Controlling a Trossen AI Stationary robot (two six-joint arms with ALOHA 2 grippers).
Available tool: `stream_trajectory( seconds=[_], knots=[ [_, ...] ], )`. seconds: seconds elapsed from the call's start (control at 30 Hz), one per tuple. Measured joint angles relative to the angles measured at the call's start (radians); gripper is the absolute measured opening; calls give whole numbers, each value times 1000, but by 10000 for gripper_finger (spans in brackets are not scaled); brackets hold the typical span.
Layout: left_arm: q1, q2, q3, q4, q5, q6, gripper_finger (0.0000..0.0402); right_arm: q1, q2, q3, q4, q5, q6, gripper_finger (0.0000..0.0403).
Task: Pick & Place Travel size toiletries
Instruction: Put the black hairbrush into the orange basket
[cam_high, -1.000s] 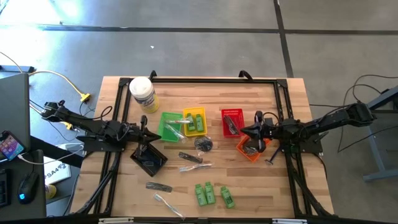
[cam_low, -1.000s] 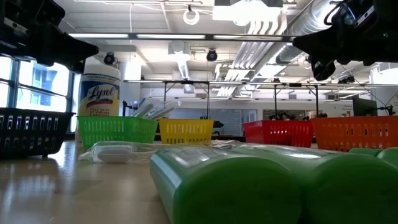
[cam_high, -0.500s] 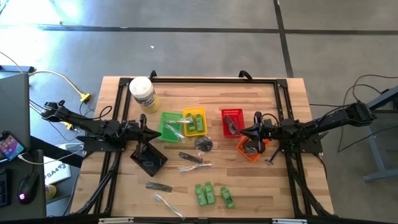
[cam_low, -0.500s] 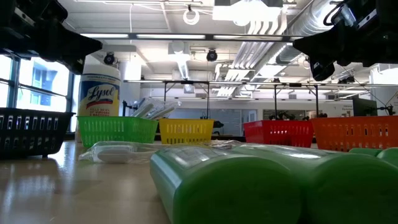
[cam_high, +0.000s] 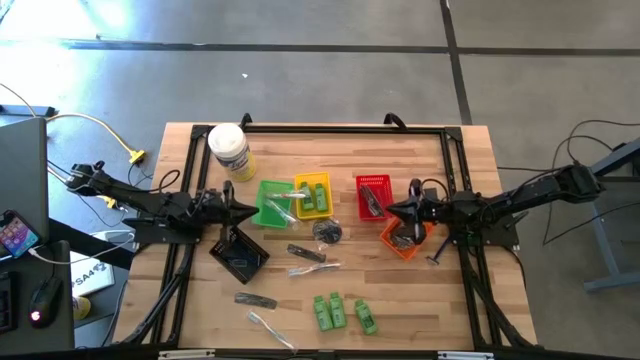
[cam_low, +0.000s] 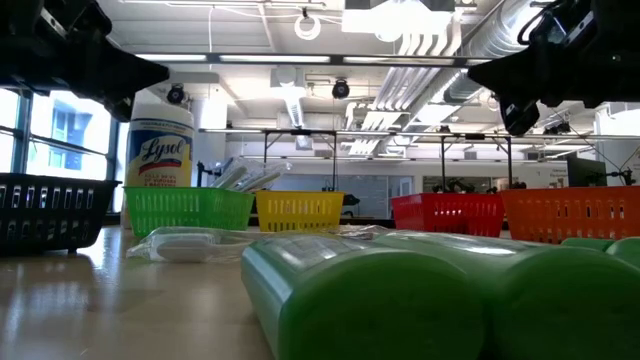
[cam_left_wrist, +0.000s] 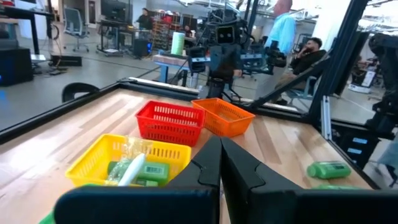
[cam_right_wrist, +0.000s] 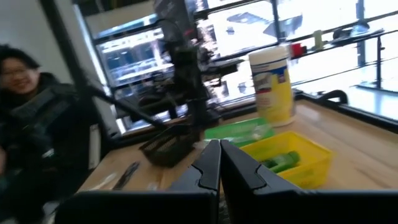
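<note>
Three bright green bottles (cam_high: 340, 312) lie near the table's front edge and fill the low view's foreground (cam_low: 400, 295). Black sticks (cam_high: 305, 252) (cam_high: 253, 299), clear-wrapped sticks (cam_high: 312, 268) (cam_high: 268, 327) and a dark round piece (cam_high: 327, 232) lie on the bare wood at mid-table. More items lie in the yellow basket (cam_high: 312, 195) and the red basket (cam_high: 373, 195). My left gripper (cam_high: 243, 211) hovers shut and level, above the black basket (cam_high: 238, 256) and beside the green basket (cam_high: 272, 200). My right gripper (cam_high: 393, 212) hovers shut and level, over the orange basket (cam_high: 403, 238).
A large white jar with a yellow label (cam_high: 228, 150) stands at the far left. A black frame (cam_high: 450, 135) runs round the table's edges. A person (cam_right_wrist: 28, 118) sits beyond the table in the left wrist view, and other people (cam_left_wrist: 283, 31) are in the room behind.
My left gripper has tilted up and swung slightly toward the table's back, still shut. Nothing on the table has moved.
</note>
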Motion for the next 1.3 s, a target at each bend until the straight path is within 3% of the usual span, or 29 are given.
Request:
stream_trajectory(
  seconds=[0.23,0.73,1.3],
  knots=[
    [0,23,0,-12,-3,31,0,51,0,0,5,80,-35,2],
    [0,79,0,25,-4,112,0,82,0,0,5,43,-114,2],
    [0,79,0,35,-4,57,0,82,0,0,11,25,-109,2]
  ],
)
